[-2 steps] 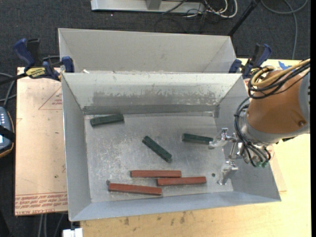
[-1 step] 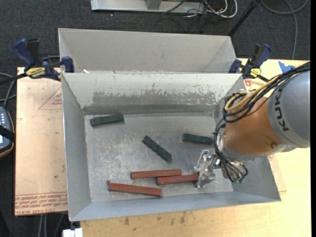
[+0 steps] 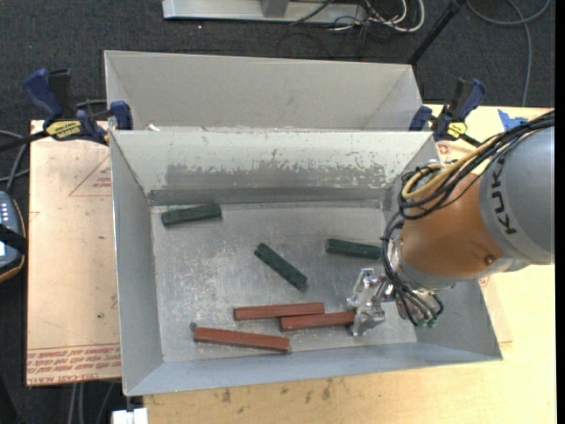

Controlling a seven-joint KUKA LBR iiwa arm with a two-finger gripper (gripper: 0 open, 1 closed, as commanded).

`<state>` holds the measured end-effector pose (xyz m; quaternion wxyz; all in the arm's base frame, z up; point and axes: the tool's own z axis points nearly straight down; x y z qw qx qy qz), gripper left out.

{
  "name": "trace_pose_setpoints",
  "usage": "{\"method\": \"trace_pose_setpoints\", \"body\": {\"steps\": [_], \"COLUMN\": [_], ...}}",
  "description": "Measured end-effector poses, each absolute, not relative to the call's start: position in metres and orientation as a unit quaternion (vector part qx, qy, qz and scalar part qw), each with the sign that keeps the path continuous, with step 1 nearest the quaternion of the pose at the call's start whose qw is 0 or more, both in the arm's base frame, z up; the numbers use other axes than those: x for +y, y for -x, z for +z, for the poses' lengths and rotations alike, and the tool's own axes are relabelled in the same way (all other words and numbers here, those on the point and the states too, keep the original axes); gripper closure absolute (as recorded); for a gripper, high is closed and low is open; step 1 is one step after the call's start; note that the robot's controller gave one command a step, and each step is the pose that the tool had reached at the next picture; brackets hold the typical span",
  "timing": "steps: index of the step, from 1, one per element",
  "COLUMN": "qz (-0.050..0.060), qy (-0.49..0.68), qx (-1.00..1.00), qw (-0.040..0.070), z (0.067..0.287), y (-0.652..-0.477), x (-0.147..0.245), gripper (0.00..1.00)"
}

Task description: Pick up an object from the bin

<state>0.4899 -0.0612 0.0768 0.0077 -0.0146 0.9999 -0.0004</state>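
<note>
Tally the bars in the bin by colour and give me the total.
Dark green bars: 3, back left, middle, right
Red-brown bars: 3, upper, lower right, front
Total: 6

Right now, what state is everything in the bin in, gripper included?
gripper: low, at the right end of the middle brown bar.
middle brown bar: lying flat, not lifted.
upper brown bar: lying flat, alongside it.
lower brown bar: lying flat, apart.
left green bar: flat, far back.
centre green bar: flat, diagonal.
right green bar: flat.
</note>
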Motion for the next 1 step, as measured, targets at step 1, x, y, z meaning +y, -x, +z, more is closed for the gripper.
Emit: {"method": "trace_pose_setpoints", "body": {"steps": [1], "qz": [-0.001], "qy": [0.019], "qx": [1.0], "qw": [0.003], "z": [0.2468], "y": [-0.4939], "x": [-0.0857], "gripper": [1.0]}}
